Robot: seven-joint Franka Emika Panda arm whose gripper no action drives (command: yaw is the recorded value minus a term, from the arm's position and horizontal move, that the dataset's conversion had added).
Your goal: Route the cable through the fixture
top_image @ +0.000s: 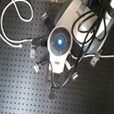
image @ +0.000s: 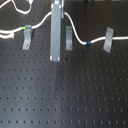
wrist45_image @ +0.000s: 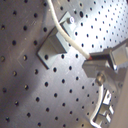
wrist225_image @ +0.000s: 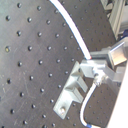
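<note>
The white cable (image: 77, 37) crosses the black perforated board in the first exterior view, with a green band (image: 22, 28) near the left fixture (image: 26, 36) and a blue band (image: 87, 43) between the middle fixture (image: 68, 37) and the right fixture (image: 107, 40). My gripper (image: 55, 58) stands as a grey column just left of the middle fixture. In the first wrist view the cable (wrist45_image: 75, 46) runs across the board into the fingers (wrist45_image: 105, 60), which are shut on it. The second wrist view shows the cable (wrist225_image: 75, 36) meeting the fingers (wrist225_image: 107, 57) beside a fixture (wrist225_image: 75, 89).
In the second exterior view the arm's body (top_image: 59, 40) hides the gripper. A loose loop of cable (top_image: 14, 18) lies at the second exterior view's upper left. Several small grey parts of the arm's hand, such as one low down (top_image: 52, 95), stick out around it, and dark arm hoses (top_image: 94, 26) hang above.
</note>
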